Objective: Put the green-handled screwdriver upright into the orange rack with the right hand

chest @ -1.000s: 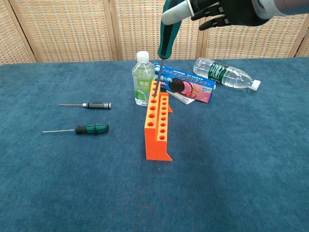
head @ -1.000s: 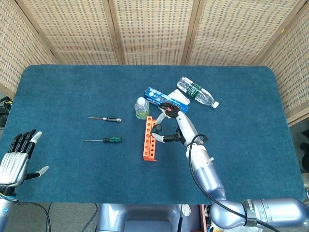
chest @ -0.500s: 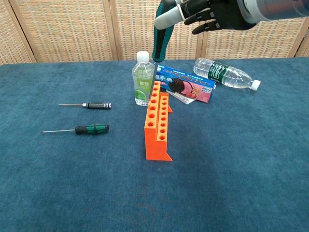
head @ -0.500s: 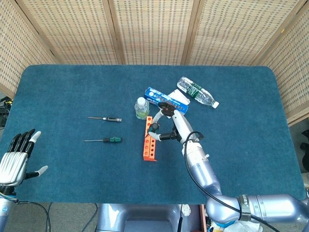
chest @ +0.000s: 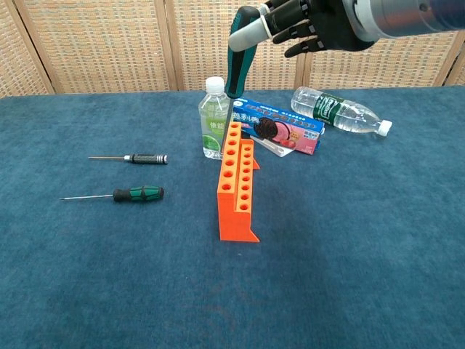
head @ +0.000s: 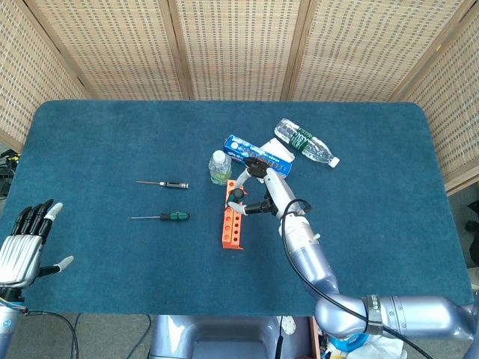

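Right hand (chest: 305,25) raised, gripping the screwdriver (chest: 236,69); left hand (head: 22,250) spread, idle

Green-handled screwdriver (chest: 236,67) upright above the orange rack's (chest: 237,185) far end.

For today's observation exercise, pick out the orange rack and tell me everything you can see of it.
The orange rack is a long, narrow block that looks like plastic, with two rows of round holes along its top and a small foot at the near end. It stands on the blue table, running away from the chest camera. A small clear bottle stands beside its far end. The right hand holds a green-handled screwdriver roughly upright above that end.
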Action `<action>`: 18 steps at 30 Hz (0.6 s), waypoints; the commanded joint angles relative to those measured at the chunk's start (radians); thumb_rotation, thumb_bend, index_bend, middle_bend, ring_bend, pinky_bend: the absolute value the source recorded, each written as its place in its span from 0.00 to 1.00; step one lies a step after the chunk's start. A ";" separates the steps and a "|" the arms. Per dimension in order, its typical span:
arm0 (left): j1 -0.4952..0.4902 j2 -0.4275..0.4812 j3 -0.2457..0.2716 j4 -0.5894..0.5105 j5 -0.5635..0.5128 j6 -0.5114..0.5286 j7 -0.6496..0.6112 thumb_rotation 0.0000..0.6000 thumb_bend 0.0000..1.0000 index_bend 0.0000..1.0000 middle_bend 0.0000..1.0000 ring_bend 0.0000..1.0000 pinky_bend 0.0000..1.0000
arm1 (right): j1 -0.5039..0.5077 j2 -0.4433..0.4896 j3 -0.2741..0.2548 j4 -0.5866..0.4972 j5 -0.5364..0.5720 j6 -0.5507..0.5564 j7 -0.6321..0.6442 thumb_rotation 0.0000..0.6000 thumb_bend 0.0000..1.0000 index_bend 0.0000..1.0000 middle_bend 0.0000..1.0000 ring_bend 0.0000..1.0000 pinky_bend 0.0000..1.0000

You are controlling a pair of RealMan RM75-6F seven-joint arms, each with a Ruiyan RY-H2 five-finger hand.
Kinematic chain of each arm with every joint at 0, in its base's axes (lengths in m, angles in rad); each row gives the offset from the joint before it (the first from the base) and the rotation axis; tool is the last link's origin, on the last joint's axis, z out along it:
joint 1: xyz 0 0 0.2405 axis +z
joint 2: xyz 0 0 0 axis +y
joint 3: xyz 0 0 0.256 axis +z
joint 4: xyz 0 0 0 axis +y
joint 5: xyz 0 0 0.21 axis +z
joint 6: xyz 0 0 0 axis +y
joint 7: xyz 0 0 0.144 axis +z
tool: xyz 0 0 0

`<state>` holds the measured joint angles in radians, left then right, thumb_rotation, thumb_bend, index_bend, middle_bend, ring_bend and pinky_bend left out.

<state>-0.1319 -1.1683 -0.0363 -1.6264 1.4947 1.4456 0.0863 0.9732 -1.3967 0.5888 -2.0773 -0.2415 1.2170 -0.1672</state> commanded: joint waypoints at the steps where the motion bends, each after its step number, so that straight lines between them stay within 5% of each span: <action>1: 0.000 0.000 0.001 0.001 -0.001 -0.002 0.000 1.00 0.00 0.00 0.00 0.00 0.00 | 0.000 0.002 0.001 0.008 0.001 -0.005 0.002 1.00 0.21 0.69 0.11 0.00 0.00; 18: -0.002 -0.006 0.004 0.005 -0.003 -0.008 0.007 1.00 0.00 0.00 0.00 0.00 0.00 | -0.010 0.045 0.013 0.001 0.017 -0.025 0.014 1.00 0.21 0.69 0.11 0.00 0.00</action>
<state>-0.1340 -1.1745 -0.0326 -1.6209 1.4919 1.4372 0.0938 0.9633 -1.3526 0.6012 -2.0756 -0.2250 1.1919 -0.1542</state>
